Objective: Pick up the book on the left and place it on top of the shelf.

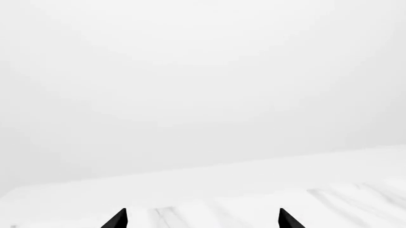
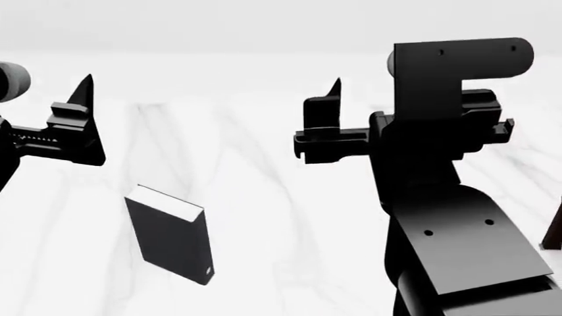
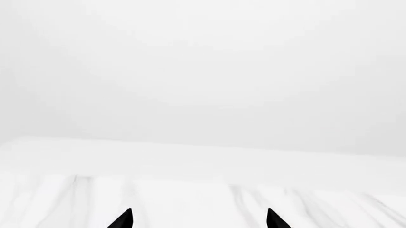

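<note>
The book [image 2: 170, 234] stood upright on the white marbled bench [image 2: 263, 197], at about seven o'clock in the head view, white page edges uppermost and the small white mark low on its cover; nothing touched it; the left claw [image 1: 201, 219] hung above and to its ten o'clock, tips spread apart and clamped on nothing, so the step in hand looked like the reach; a sound approach, I judged, would lower that claw over the page edges and close across the covers, squarely enough not to topple the book; the right claw [image 3: 198, 219] was likewise parted and empty, at two o'clock; open bench lay all around the book; a dark sliver at the four o'clock margin could not be identified.
</note>
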### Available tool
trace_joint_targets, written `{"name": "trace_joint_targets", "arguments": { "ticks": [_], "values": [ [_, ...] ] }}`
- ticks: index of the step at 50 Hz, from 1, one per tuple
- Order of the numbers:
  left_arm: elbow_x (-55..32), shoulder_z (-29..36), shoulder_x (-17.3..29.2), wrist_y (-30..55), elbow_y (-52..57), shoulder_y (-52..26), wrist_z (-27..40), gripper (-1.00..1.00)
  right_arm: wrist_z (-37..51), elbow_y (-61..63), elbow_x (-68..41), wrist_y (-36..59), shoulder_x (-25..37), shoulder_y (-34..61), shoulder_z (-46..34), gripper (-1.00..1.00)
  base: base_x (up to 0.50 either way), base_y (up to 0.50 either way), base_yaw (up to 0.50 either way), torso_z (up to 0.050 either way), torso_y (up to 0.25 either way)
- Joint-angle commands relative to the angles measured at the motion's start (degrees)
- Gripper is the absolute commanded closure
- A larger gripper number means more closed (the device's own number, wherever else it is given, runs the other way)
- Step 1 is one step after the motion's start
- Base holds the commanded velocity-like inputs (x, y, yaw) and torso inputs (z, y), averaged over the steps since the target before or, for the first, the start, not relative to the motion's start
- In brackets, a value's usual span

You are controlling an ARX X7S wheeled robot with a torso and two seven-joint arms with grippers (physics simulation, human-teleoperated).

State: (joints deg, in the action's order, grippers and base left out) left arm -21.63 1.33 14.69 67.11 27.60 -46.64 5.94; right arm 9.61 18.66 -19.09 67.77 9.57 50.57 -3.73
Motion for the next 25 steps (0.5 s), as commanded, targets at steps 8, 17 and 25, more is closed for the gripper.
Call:
{"name": "trace_joint_targets", "arguments": {
  "ticks": [8,17,25],
  "values": [
    [-0.4,0.2,0.3,-0.3,-0.1,0.3,0.3,-1.00,0.2,-0.2,-0.6,-0.3,0.4,-0.3,-0.6,-1.00,0.50,0.00,0.00,0.000,0.002],
    [-0.6,0.3,0.3,-0.6,-0.3,0.3,0.4,-1.00,0.4,-0.8,-0.5,1.0,1.1,0.0,-2.6,-1.00,0.17,0.00,0.00,0.000,0.001],
    [-0.8,0.3,0.4,-0.6,-0.5,0.3,0.6,-1.00,-1.8,-2.0,-1.2,5.3,3.3,3.9,-7.9,-1.00,0.00,0.00,0.00,0.000,0.000]
  ]
}}
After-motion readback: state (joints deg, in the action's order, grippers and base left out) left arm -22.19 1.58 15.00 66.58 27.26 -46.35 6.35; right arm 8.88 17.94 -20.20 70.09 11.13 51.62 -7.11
